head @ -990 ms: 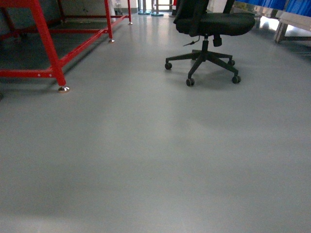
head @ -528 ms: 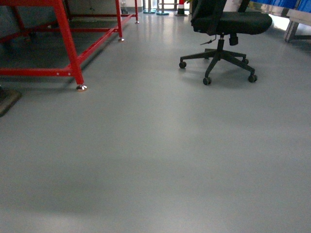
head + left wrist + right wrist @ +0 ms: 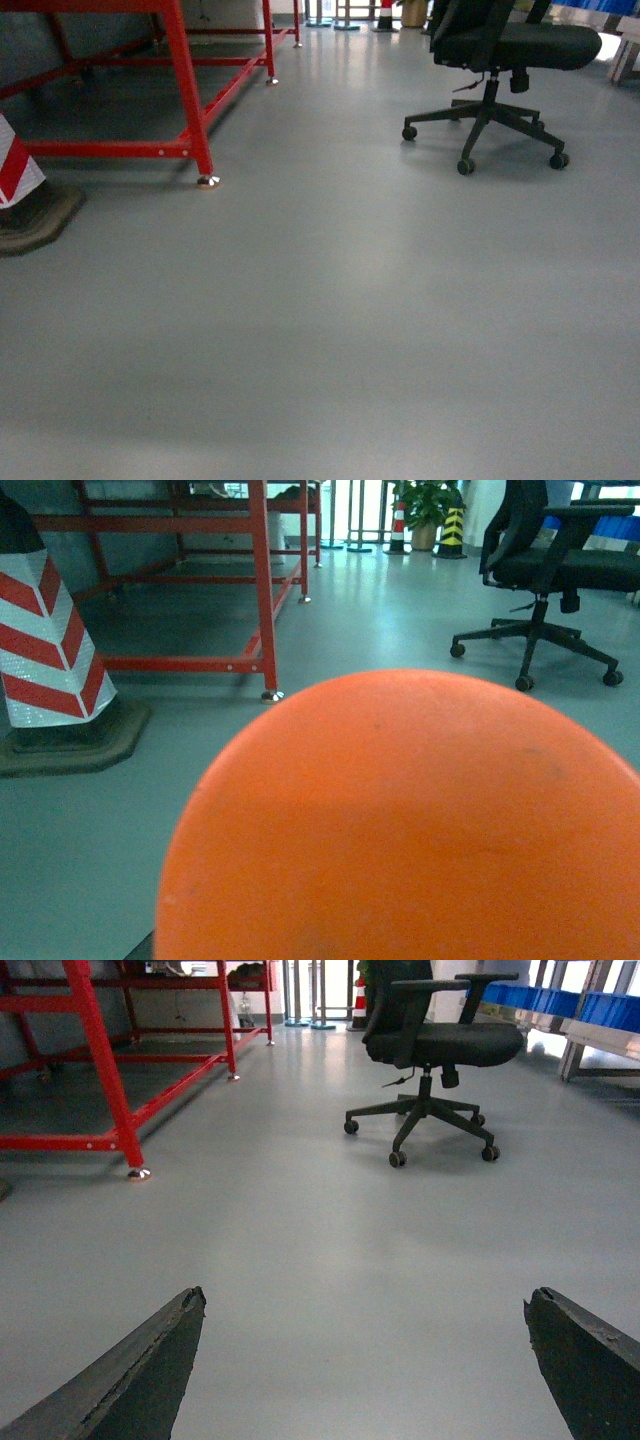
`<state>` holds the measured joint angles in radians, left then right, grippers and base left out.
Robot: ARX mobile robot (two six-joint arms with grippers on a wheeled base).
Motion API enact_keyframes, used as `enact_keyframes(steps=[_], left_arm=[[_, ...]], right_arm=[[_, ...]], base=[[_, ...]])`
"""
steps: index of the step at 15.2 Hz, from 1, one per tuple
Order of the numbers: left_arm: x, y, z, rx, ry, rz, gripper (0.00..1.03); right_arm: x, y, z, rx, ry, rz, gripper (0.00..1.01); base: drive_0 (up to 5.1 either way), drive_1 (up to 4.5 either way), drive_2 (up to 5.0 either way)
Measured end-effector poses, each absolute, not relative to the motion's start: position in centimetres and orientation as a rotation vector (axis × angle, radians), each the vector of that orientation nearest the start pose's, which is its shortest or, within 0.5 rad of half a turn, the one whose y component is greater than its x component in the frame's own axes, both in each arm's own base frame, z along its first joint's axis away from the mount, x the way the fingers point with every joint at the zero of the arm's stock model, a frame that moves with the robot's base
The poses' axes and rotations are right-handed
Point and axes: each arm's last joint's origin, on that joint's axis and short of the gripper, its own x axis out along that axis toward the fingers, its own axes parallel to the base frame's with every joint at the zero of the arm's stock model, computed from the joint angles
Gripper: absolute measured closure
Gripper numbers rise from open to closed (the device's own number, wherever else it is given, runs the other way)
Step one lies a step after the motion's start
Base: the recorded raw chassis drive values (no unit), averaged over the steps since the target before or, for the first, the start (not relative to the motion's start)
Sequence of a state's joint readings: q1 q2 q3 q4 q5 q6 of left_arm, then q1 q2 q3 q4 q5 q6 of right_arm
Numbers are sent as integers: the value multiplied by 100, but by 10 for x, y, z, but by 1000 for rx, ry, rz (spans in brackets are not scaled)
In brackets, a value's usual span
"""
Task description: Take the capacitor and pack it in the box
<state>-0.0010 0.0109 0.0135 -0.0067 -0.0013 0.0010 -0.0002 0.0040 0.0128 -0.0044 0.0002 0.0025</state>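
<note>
Orange plastic across the lower half of the left wrist view: capacitor [image 3: 400,830], pressed so close to the lens that only a smooth rounded bulge shows, blurred, print not readable. Left hand gripping the orange body; cannot tell how far apart its fingers stand, hidden behind it. Thin dark sliver at the bottom left edge, too small to identify.

Right hand [image 3: 365,1360] spread wide, with dark worn fingers [image 3: 140,1380] at the lower left and lower right corners of the right wrist view. Nothing between them but bare grey floor [image 3: 330,1260].

Head view slanting down over the same glossy floor, with neither hand in frame. Red steel frame [image 3: 190,100] at upper left, one foot pad resting on the floor. Black office chair [image 3: 500,60] on castors at upper right, well apart from the frame. Red-and-white striped cone [image 3: 15,170] on a dark base at the left edge, beside the frame.

Potted plant [image 3: 425,505] at the top of the left wrist view, far back. Blue bins [image 3: 600,1005] on a shelf at the upper right of the right wrist view.
</note>
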Motion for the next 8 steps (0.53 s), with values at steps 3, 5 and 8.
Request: enact_keyframes(steps=[3,5,8], left_arm=[[98,0,167,1,-1,-1,60],[98,0,167,1,3,-1,60],[98,0,167,1,3,-1,60]], right_arm=[[97,0,167,2,-5,-1,3],[97,0,167,2,-3,0,3],[97,0,167,2,-5,0,3]], base=[[-512,234,234],[-512,234,234],[-512,234,234]])
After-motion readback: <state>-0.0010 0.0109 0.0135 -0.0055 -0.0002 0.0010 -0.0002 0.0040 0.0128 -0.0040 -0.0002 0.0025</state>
